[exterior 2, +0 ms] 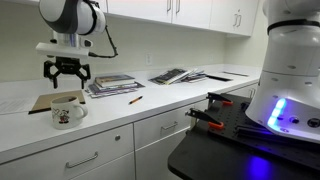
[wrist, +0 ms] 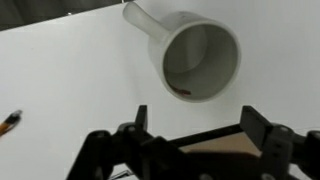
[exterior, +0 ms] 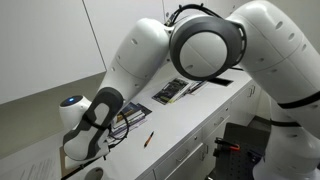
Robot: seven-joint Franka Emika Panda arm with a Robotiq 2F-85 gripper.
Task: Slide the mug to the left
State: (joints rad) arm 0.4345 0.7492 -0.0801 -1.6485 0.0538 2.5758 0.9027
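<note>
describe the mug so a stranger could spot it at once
In an exterior view, find the long white countertop under the wall cabinets. Near its front edge, below the open gripper, stands the mug. It is the only upright thing nearby: small, white, dark-printed, while the brown board and magazines lie flat.

Exterior view: mug (exterior 2: pixel 68 113) lower left, on counter (exterior 2: pixel 175 95) near front edge. Gripper (exterior 2: pixel 66 74) directly above mug, apart. Books (exterior 2: pixel 112 84) right of mug, further back; pen (exterior 2: pixel 135 99) before books.
</note>
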